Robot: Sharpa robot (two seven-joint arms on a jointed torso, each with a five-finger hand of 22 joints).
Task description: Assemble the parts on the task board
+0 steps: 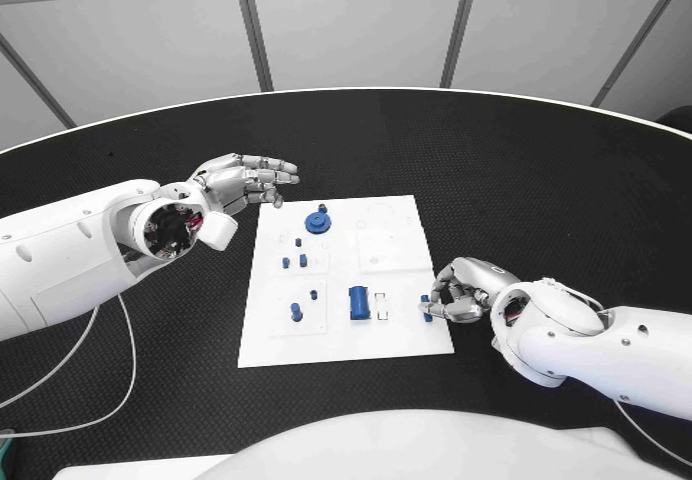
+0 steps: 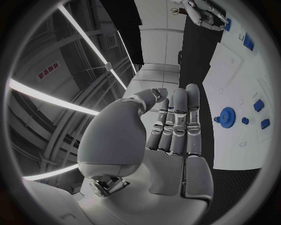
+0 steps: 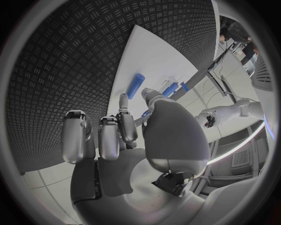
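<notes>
The white task board lies mid-table. On it stand a blue gear, a larger blue cylinder and several small blue pegs. My right hand sits at the board's right edge near the front and pinches a small blue part between thumb and finger; the right wrist view shows that part at the fingertips, with the cylinder beyond. My left hand hovers off the board's far left corner, fingers extended and holding nothing. The gear lies to the right of its fingers and nearer the front.
The black textured table surrounds the board, bounded by a pale curved rim. White cables hang under my left arm. My right hand appears far off in the left wrist view.
</notes>
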